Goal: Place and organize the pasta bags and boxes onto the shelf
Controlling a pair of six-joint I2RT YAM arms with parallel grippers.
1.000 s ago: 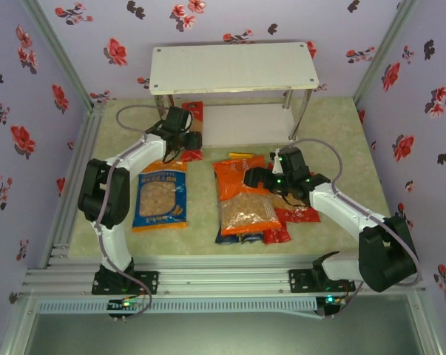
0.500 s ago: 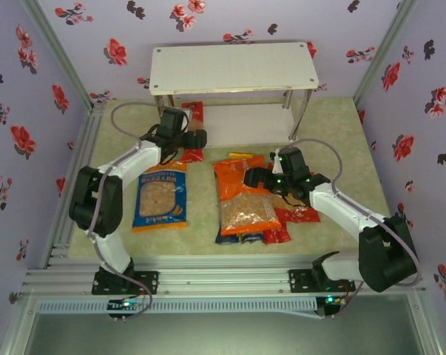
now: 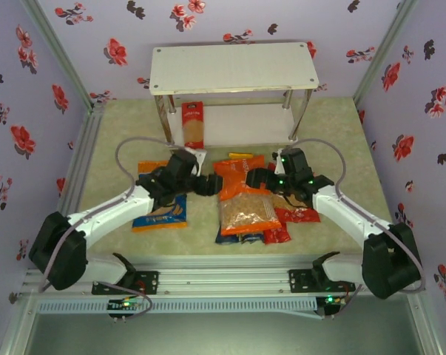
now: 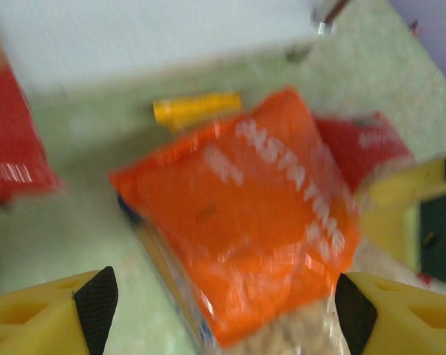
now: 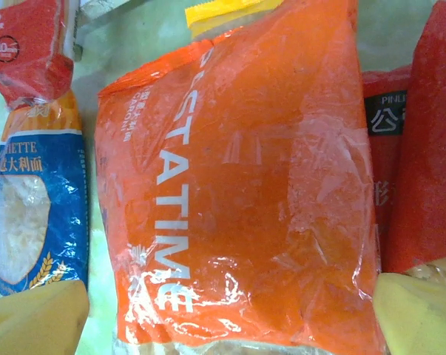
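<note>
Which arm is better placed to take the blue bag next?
Left. The blue bag lies directly under the left arm; the right gripper hovers over the orange bag.

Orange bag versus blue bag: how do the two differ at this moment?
The orange bag sits on top of other packs, while the blue bag lies alone on the mat. In the top view the left arm crosses over the blue bag, and the right gripper partly covers the orange bag. Both lie flat, show tan pasta through a clear window, and are off the shelf.

Robot test booth: floral paper walls [image 3: 30, 89], aluminium rail frame [image 3: 223, 277].
</note>
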